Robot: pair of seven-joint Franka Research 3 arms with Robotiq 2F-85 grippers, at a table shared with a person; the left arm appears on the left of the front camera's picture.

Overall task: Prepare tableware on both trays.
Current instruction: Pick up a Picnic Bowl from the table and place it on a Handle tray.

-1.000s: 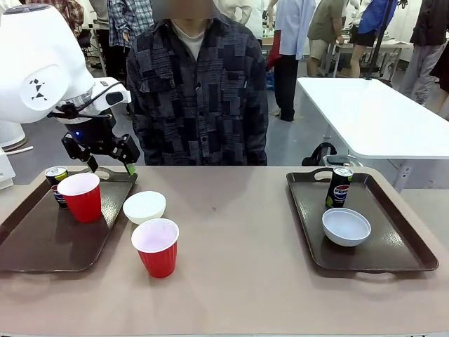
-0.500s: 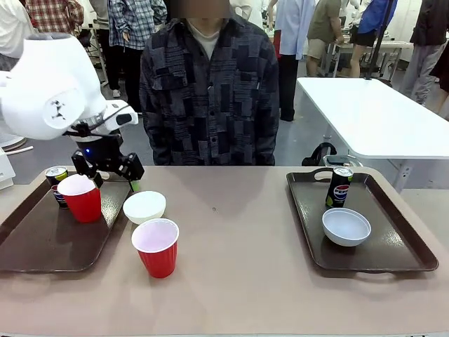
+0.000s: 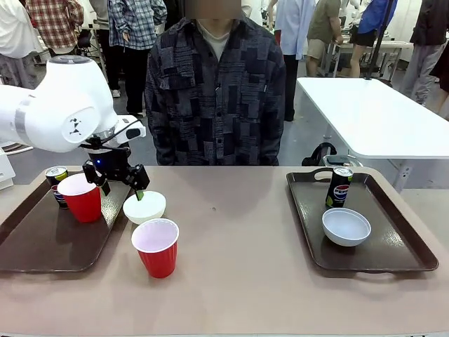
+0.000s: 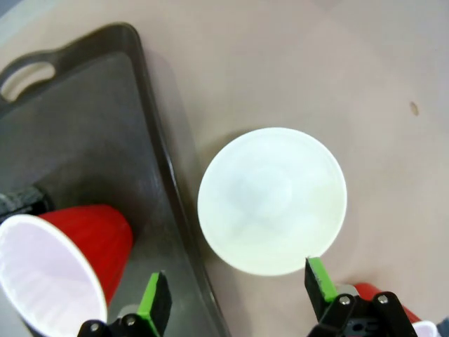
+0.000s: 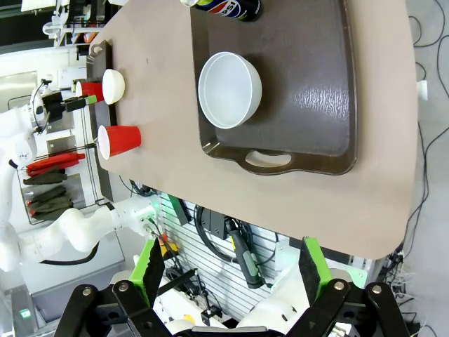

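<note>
My left gripper (image 3: pixel 123 191) hangs open just above the near rim of a white bowl (image 3: pixel 144 206) that sits on the table beside the left tray (image 3: pixel 42 246). In the left wrist view, the bowl (image 4: pixel 272 200) lies just beyond the spread green fingertips (image 4: pixel 319 277), next to the tray rim (image 4: pixel 163 175). A red cup (image 3: pixel 83 198) and a Pepsi can (image 3: pixel 55 177) stand on the left tray. Another red cup (image 3: pixel 156 247) stands on the table. The right tray (image 3: pixel 393 246) holds a can (image 3: pixel 339 187) and a white bowl (image 3: pixel 346 226). My right gripper (image 5: pixel 231 270) is open out past the table's edge.
A person in a dark patterned shirt (image 3: pixel 210 91) stands at the far side of the table. Bare table lies between the two trays (image 3: pixel 238 210). The right wrist view looks down on the table's near edge (image 5: pixel 280 217) and the floor beyond.
My left gripper has moved right and down, from above the far end of the left tray to the white bowl on the table. Nothing else has shifted.
</note>
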